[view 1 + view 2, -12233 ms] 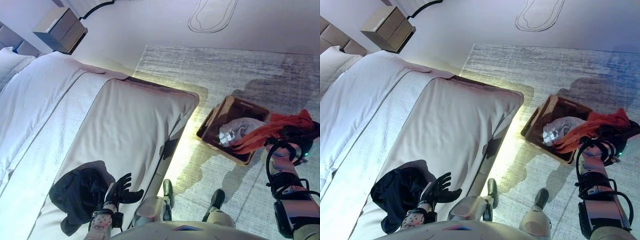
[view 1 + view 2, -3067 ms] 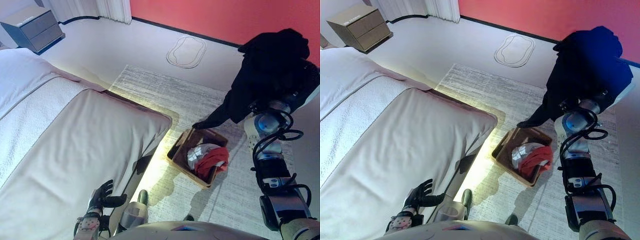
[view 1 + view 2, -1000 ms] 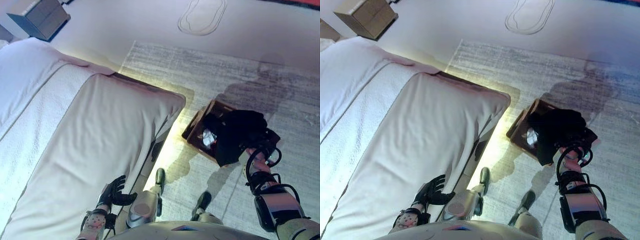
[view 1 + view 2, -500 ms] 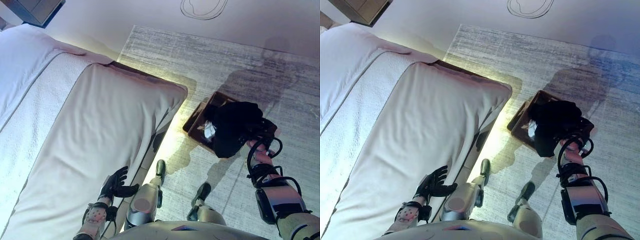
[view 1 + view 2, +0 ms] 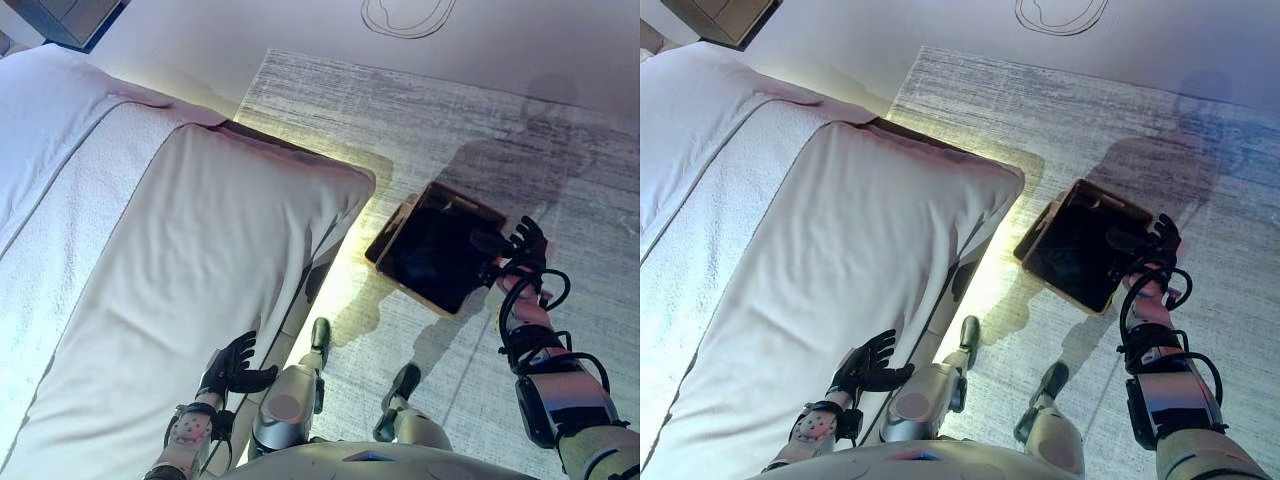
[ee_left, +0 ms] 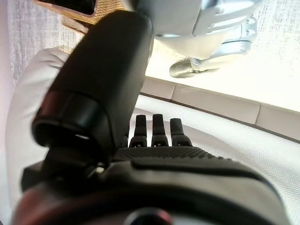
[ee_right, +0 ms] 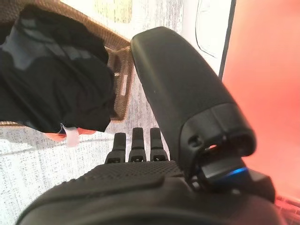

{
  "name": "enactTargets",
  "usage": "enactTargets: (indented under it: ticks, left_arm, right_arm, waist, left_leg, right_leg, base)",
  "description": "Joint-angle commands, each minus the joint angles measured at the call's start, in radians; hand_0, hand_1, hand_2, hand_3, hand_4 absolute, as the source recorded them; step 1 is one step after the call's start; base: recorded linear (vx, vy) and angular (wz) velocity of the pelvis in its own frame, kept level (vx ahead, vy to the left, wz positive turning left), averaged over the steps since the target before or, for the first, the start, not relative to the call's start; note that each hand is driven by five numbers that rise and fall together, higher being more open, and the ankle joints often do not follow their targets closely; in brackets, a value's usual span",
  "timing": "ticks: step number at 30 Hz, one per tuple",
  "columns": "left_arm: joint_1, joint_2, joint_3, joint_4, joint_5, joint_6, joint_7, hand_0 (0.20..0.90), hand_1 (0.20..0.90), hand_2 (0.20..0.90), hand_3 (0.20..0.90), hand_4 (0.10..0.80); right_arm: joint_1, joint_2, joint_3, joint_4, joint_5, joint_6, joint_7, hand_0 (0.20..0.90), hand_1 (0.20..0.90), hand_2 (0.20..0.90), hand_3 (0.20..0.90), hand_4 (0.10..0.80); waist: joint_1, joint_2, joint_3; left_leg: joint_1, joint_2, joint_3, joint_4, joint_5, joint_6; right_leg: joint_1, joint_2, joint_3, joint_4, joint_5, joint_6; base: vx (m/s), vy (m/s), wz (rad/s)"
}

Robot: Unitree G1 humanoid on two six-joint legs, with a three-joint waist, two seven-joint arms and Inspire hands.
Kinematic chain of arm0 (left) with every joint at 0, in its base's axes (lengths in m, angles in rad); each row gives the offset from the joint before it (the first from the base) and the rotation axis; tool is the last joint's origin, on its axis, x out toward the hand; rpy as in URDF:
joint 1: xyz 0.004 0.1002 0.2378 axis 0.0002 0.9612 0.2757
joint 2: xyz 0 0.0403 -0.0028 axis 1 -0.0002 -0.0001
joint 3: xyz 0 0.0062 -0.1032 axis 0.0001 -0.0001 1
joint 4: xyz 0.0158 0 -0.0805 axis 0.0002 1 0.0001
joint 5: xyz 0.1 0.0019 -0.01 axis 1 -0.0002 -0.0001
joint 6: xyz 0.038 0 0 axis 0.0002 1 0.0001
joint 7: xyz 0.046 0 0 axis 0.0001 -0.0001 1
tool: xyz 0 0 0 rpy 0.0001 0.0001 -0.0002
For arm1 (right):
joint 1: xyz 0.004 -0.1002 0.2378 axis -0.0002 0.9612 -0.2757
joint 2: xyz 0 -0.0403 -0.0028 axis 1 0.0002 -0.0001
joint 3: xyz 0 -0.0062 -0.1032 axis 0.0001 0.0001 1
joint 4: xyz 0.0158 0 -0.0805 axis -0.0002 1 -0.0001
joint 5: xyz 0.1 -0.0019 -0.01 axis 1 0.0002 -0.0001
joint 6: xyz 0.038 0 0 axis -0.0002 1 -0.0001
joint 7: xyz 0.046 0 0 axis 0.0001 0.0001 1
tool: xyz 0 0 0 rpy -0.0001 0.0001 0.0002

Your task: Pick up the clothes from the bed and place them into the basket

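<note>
the black garment point(image 7: 51, 70) lies in the brown woven rectangular basket point(image 5: 437, 262), covering most of its contents; a strip of red and white cloth shows beneath it in the right wrist view. the right hand point(image 5: 522, 248) hangs at the basket's right rim with fingers spread and straight, holding nothing. to finish the release well, lift the hand straight up so no finger snags the fabric, and confirm no fold drapes over the rim. the left hand point(image 5: 231, 367) rests at the near edge of the white quilted bed point(image 5: 150, 270), fingers relaxed and apart, empty. no clothing is visible on the bed in these views, so the task appears near complete. the basket stands on a grey streaked rug point(image 5: 400, 110) just beside the bed's corner. beyond the rug lies pale floor, with a dark bedside cabinet point(image 5: 720, 20) at the upper corner.
</note>
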Motion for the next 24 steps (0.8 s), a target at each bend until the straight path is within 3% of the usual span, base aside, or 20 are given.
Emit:
enactTargets:
  ticks: [1, 12, 17, 24]
  left_arm:
    - [-0.007, 0.027, -0.032, 0.012, -0.004, -0.047, 0.005, 0.900, 0.900, 0.900, 0.900, 0.800]
    - [0.010, 0.001, 0.004, 0.024, 0.015, -0.020, -0.003, 0.900, 0.900, 0.900, 0.900, 0.800]
    - [-0.007, -0.018, 0.018, 0.050, 0.035, -0.017, -0.001, 0.900, 0.900, 0.900, 0.900, 0.800]
    - [-0.042, -0.037, 0.032, 0.113, 0.009, 0.006, -0.019, 0.900, 0.900, 0.900, 0.900, 0.800]
  right_arm:
    - [0.011, -0.076, 0.049, -0.057, -0.025, -0.087, 0.000, 0.900, 0.900, 0.900, 0.900, 0.800]
    - [0.310, 0.112, 0.062, 0.074, -0.114, -0.168, 0.058, 0.900, 0.900, 0.900, 0.900, 0.800]
    - [0.403, 0.176, 0.130, 0.129, -0.187, -0.108, 0.128, 0.900, 0.900, 0.900, 0.900, 0.800]
    - [0.469, 0.233, 0.132, 0.232, -0.176, -0.055, 0.201, 0.900, 0.900, 0.900, 0.900, 0.800]
  waist:
    - [0.006, -0.019, -0.063]
    - [-0.020, -0.056, -0.140]
    - [-0.050, -0.078, -0.175]
    - [-0.100, -0.092, -0.200]
  left_leg:
    - [-0.014, -0.025, -0.060, 0.009, -0.083, -0.039]
    - [0.042, -0.005, -0.039, 0.003, -0.099, -0.032]
    - [0.072, 0.009, -0.018, 0.002, -0.105, -0.031]
    - [0.113, 0.023, 0.013, 0.000, -0.114, -0.029]
  right_leg:
    - [0.011, -0.019, -0.039, 0.049, -0.037, 0.014]
    - [0.063, 0.005, -0.036, 0.041, -0.058, 0.014]
    - [0.082, 0.015, -0.017, 0.046, -0.067, 0.012]
    - [0.105, 0.028, 0.024, 0.056, -0.078, 0.010]
  base:
    - [0.009, -0.028, 0.04]
    - [0.020, -0.006, 0.00]
    - [-0.041, 0.002, -0.08]
    - [-0.064, 0.004, -0.15]
